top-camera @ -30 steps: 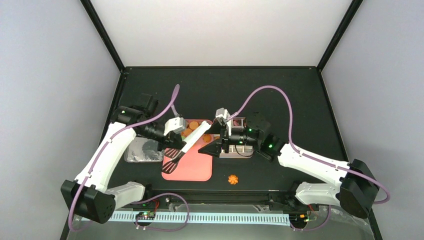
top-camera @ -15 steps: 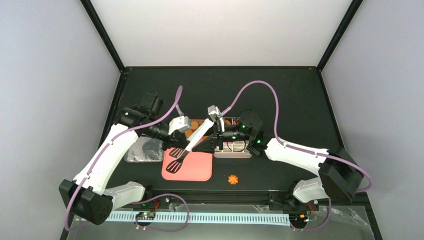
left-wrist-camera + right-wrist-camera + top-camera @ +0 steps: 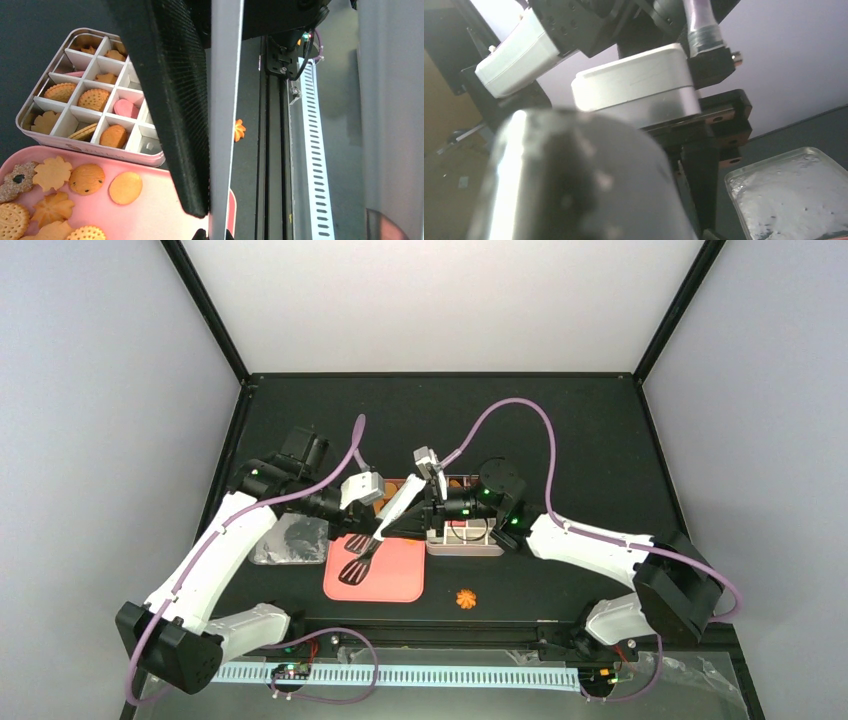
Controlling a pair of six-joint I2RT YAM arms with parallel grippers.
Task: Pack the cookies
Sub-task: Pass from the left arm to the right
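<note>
The left end effector (image 3: 362, 528) is pressed together on the white handle of a black slotted spatula (image 3: 397, 508). The spatula's head hangs over the pink tray (image 3: 395, 585) near the middle of the black bench (image 3: 600, 440). The right end effector (image 3: 408, 524) reaches in from the other side to the same handle. From above it reads only as a dark wedge against the white, and its own wrist camera is filled by a blurred grey shape, so whether its jaws are spread or pinching cannot be told.

The cookies (image 3: 85, 179) lie mainly in two places. One cluster sits at the far end of the pink tray, seen by the left wrist camera as golden rounds, flower shapes and one brown piece with a dark centre. The rest sit in cells of the white gridded tin (image 3: 95, 152) just beside the tray's right edge, a pink one among them. A single orange flower cookie (image 3: 465, 598) lies alone on the bench between the tin and the front rail (image 3: 450, 637). A shallow silvery tray (image 3: 288, 540) rests beside the pink tray's left edge, under the left arm.
</note>
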